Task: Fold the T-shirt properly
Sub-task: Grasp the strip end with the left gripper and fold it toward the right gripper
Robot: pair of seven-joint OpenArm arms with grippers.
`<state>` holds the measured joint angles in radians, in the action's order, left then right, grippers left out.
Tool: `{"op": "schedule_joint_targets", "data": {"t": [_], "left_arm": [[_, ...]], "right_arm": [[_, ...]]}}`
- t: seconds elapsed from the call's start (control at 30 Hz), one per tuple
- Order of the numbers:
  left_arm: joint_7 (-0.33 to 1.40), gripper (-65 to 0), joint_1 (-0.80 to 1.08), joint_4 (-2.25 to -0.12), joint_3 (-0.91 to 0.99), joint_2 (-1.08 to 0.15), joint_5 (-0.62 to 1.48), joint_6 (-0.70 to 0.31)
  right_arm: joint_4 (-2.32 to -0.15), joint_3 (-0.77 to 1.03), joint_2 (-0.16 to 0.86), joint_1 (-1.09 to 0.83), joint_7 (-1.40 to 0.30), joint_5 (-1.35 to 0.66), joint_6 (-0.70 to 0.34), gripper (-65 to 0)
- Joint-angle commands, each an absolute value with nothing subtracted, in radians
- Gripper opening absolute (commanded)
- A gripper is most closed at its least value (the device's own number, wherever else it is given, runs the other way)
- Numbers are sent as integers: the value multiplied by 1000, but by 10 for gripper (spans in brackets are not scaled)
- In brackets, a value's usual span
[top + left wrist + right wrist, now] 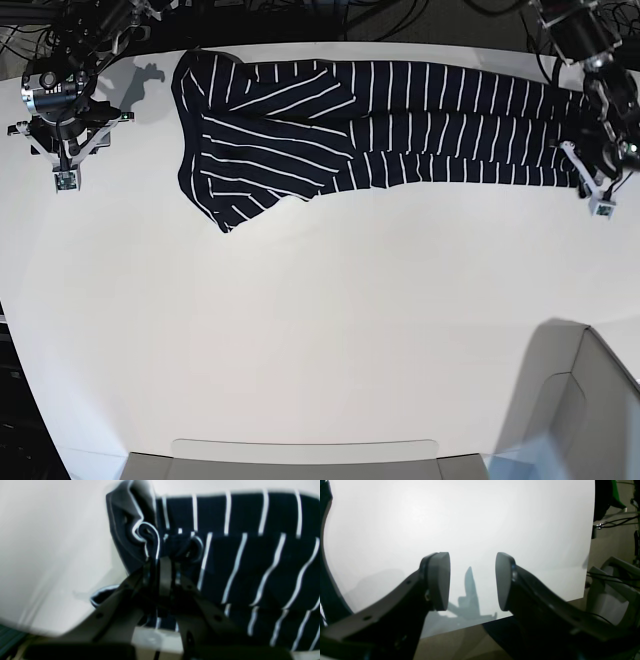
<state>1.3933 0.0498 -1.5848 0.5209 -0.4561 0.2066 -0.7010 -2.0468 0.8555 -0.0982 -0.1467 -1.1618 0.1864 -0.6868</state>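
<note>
I see the T-shirt (370,125) stretched long from nine to three o'clock across the far tabletop (320,340), my left pincer (161,562) pinching its three o'clock end, while my right pincer (472,580) hangs spread, off its nine o'clock end.

Even, bright light washes the white bench (300,330) almost to glare in the base view. The left wrist view is soft and smeared, worst left of the T-shirt (250,555). The right hand (472,580) throws a faint grey shadow just below itself; its near parts are dark and unfocused.
</note>
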Motion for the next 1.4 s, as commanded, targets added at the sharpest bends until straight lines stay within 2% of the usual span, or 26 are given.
{"op": "schedule_joint_targets", "data": {"t": [0.0, 0.17, 0.3, 0.43, 0.7, 1.0, 1.17, 1.37], "left_arm": [[1396, -650, 54, -1655, 510, -458, 211, -698], [1396, -650, 163, -1905, 498, -335, 209, -698], [1396, -650, 206, -2009, 496, -242, 209, -698], [1396, -650, 202, -2012, 487, -162, 209, -698], [1396, -650, 199, -2020, 289, -59, 216, -698], [1396, -650, 173, -2034, 166, 62, 213, -698], [1396, -650, 173, -2029, 58, 81, 209, -698], [1396, -650, 200, -2032, 12, 74, 216, -698]], "right_arm": [[-2064, 857, -91, -137, -1150, 183, -698, -359], [-2063, 855, -93, -125, -1150, 183, -698, -359], [-2063, 852, -94, -125, -1150, 183, -698, -359], [-2063, 802, -93, -131, -1150, 183, -698, -359], [-2063, 773, -97, -133, -1150, 183, -698, -359], [-2061, 773, -96, -133, -1150, 185, -698, -359], [-2060, 769, -97, -125, -1150, 239, -698, -359], [-2057, 762, -97, -110, -1145, 288, -698, -359]]}}
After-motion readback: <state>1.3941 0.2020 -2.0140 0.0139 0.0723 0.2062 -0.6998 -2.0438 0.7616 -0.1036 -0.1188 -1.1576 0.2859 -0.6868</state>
